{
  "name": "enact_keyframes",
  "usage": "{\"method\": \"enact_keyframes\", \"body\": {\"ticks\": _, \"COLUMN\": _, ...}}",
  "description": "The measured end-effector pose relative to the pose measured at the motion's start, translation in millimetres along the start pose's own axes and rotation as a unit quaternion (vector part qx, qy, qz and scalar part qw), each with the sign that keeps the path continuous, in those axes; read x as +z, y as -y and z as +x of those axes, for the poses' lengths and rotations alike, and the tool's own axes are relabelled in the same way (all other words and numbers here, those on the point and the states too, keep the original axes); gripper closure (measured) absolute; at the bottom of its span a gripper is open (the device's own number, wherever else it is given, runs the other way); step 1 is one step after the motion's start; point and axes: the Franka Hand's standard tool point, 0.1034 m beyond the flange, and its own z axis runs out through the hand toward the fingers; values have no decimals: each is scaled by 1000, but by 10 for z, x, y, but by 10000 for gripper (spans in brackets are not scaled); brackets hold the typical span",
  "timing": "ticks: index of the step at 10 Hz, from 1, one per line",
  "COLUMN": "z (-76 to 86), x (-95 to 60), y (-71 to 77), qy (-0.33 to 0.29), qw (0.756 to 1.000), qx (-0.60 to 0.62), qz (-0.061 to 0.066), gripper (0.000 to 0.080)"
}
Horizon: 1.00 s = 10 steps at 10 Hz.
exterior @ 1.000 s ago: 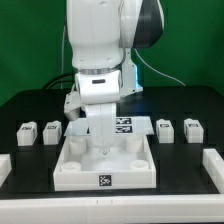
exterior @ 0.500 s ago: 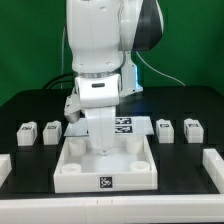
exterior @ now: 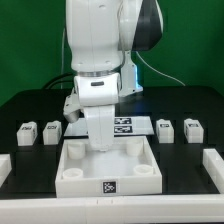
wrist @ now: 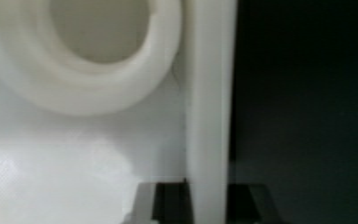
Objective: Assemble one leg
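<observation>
Four legs, small white tagged blocks, stand in a row on the black table: two at the exterior view's left point(exterior: 27, 131) point(exterior: 52, 131) and two at its right point(exterior: 165, 129) point(exterior: 192, 129). The large white tray-like panel point(exterior: 70, 178) with round sockets lies in the middle front. My gripper point(exterior: 100, 146) reaches down at the panel's back wall. In the wrist view my gripper point(wrist: 211, 203) has one dark finger on each side of the panel's upright wall point(wrist: 211, 120) and is shut on it. A round socket point(wrist: 96, 40) lies beside the wall. I hold no leg.
The marker board point(exterior: 127, 125) lies behind the panel, partly hidden by my arm. White L-shaped stops sit at the table's front left point(exterior: 4, 165) and front right point(exterior: 213, 165).
The panel has slid toward the front of the table, lower in the exterior view, with my gripper on its back wall. The legs have not moved.
</observation>
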Motion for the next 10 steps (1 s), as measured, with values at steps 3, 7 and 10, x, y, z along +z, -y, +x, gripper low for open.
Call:
{"method": "enact_keyframes", "body": {"ticks": 3, "z": 0, "x": -1, "y": -2, "qy": 0, "qw": 1000, "qx": 0, "qz": 0, "gripper": 738}}
{"method": "enact_keyframes", "body": {"ticks": 7, "z": 438, "x": 8, "y": -141, "qy": -11, "qw": 1000, "qx": 19, "qz": -5, "gripper": 738}}
{"method": "enact_keyframes", "body": {"ticks": 10, "z": 809, "x": 15, "y": -349, "qy": -26, "qw": 999, "qx": 31, "qz": -15, "gripper": 738}}
